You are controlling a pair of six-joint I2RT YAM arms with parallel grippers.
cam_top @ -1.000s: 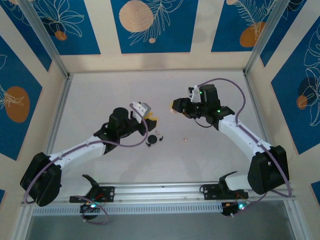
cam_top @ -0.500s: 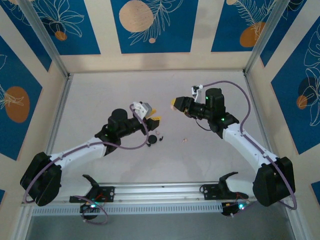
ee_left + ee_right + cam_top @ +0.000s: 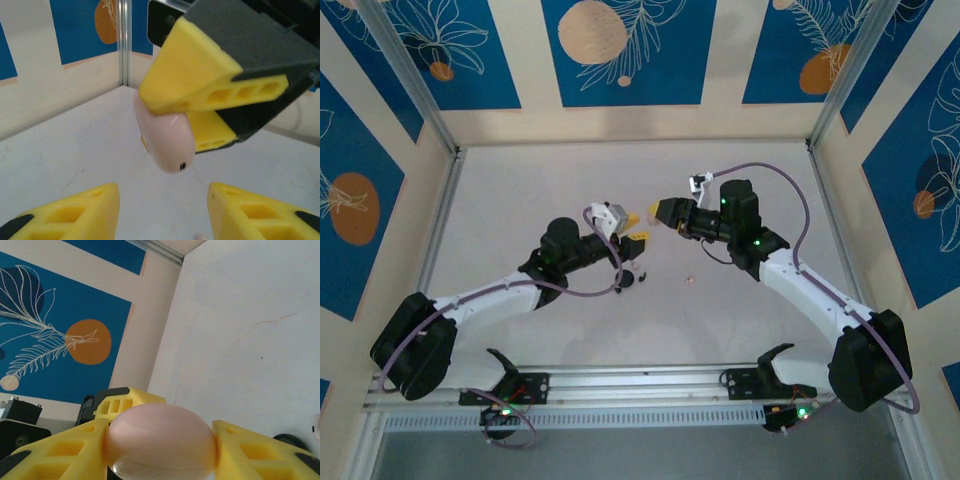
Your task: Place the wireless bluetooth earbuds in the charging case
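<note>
I see two tiny pale pink earbuds (image 3: pixel 688 280) lying loose on the white surface (image 3: pixel 520 200). They sit in the open stretch between my two arms, closer to the arm bases than either hand is. A little to their left is a small round black case (image 3: pixel 624 279), also resting on the surface. A tiny dark speck lies just beside the case on its right. It is too small for me to say whether it is a bud.

The smooth, rounded pale pink plastic charging case (image 3: pixel 160 440) is up off the surface, above and behind those loose pieces. My right hand (image 3: pixel 663 210) has it pinched between two yellow wedge-shaped fingers, one pressed on each side. From the right wrist camera I see a faint seam running round the low part of the case, and from the left wrist camera a small dark mark near its rounded end.

My left hand (image 3: pixel 636 228) points at the right one, and the tips of the two hands are near each other without touching. Its own yellow fingers (image 3: pixel 70 212) are spread apart with nothing between them. In the left wrist view the pink case hangs above that gap, clear of both fingers, with only bare surface showing below it.
</note>
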